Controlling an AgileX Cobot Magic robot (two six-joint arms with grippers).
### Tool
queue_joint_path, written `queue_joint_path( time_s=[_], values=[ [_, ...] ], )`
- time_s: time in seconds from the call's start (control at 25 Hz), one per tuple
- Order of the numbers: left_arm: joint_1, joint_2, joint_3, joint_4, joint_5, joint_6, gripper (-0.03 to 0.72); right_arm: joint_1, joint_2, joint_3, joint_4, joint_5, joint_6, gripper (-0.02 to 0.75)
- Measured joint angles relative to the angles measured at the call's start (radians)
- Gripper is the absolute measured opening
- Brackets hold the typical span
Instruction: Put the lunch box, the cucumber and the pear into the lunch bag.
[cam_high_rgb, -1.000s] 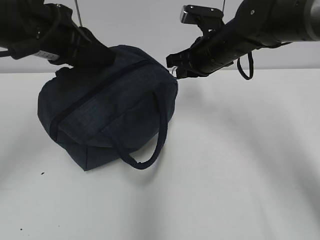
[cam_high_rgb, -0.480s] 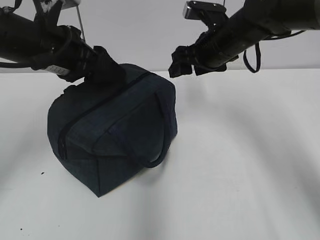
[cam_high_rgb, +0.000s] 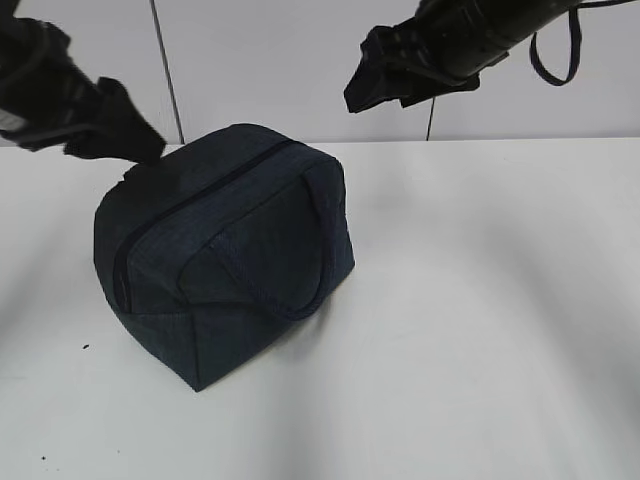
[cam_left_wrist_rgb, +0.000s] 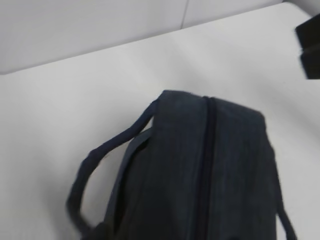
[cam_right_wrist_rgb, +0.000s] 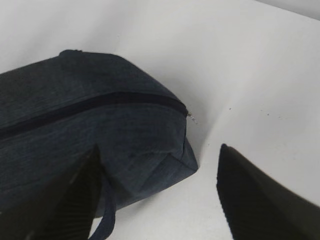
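The bag sits zipped shut on the bench, left of centre, and no lunch box, cucumber or pear shows, so you can judge the packing done. To finish well, lift both arms straight clear and don't snag the handle. Your right hand hangs above the bag's far end with its fingers spread wide, holding nothing. Your left hand hovers off the bag's back corner; you cannot tell how far it is open.
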Motion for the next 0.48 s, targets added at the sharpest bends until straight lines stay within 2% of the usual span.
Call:
queue_joint_path(
  time_s=[0.12, 0.24, 0.36, 0.48],
  values=[
    [0.002, -0.076, 0.000, 0.166, 0.107, -0.203, 0.403, 0.000, -0.058, 0.052, 0.000, 0.026, 0.013, 0.554],
    [0.002, -0.152, 0.009, 0.262, 0.215, -0.348, 0.399, 0.000, -0.114, 0.138, 0.000, 0.034, 0.028, 0.553],
    [0.002, -0.254, 0.079, 0.333, 0.263, -0.446, 0.375, 0.000, -0.206, 0.310, 0.000, 0.032, 0.034, 0.553],
    [0.002, -0.388, 0.193, 0.387, 0.274, -0.497, 0.308, 0.000, -0.330, 0.497, -0.006, 0.028, 0.038, 0.553]
  ],
)
